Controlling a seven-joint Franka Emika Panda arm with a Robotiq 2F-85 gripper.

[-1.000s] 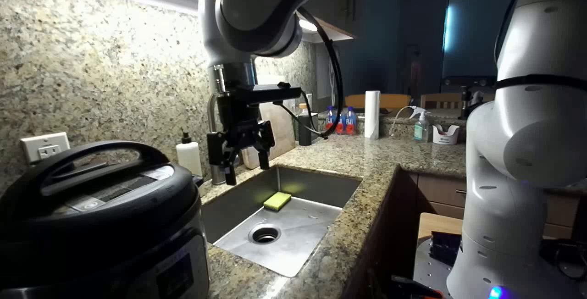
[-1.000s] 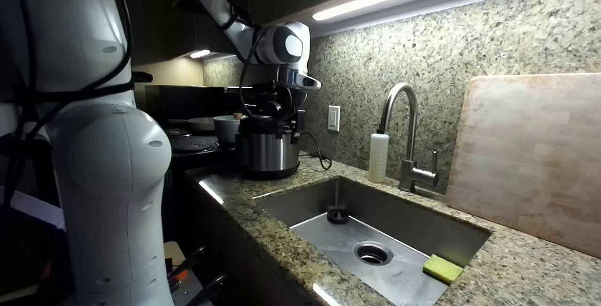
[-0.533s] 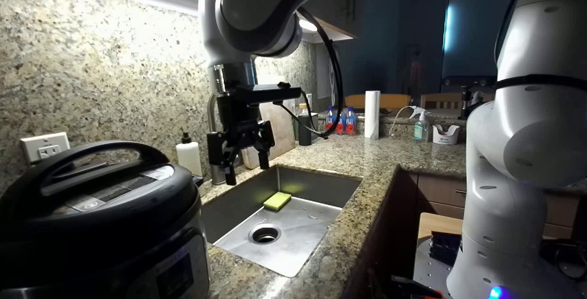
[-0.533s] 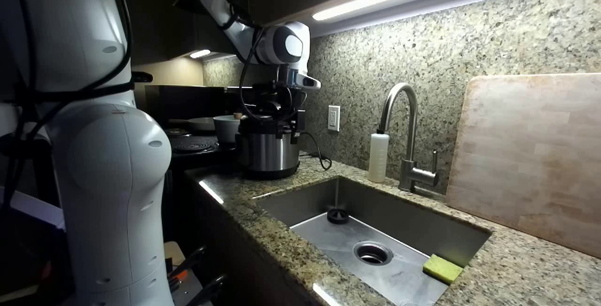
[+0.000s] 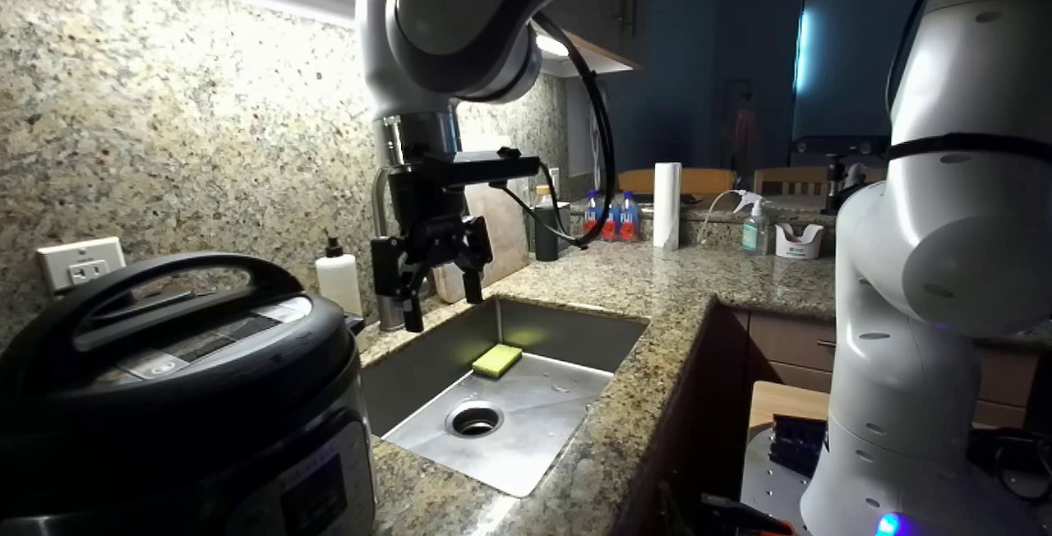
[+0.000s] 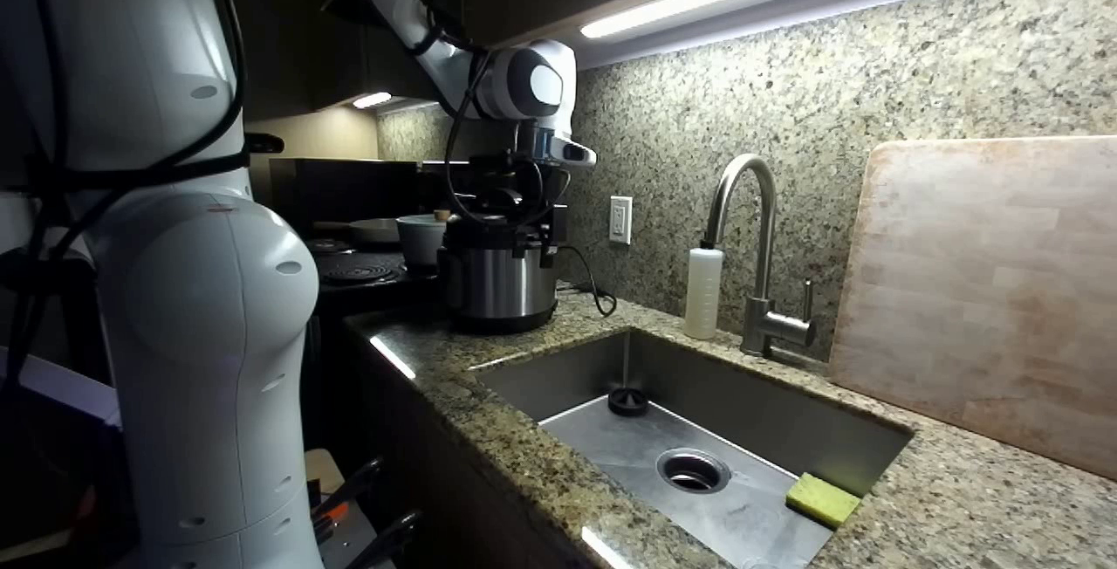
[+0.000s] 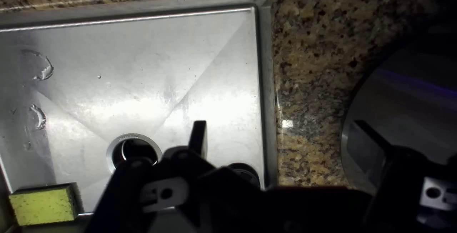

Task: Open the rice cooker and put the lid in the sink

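In an exterior view, the brand name "FIJI" shows in white letters on blue-capped bottles (image 5: 629, 217) standing beyond the far end of the sink (image 5: 534, 445). Past the sink and to its right, print on a spray bottle (image 5: 753, 233) and a white holder (image 5: 797, 243) is too small to read. Faint lettering on the rice cooker (image 5: 222, 421), just beside the sink's near end, cannot be made out.

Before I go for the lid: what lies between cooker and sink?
A granite strip lies between the cooker and the sink, bare where the wrist view shows it; an exterior view shows a black cord curled toward the wall.
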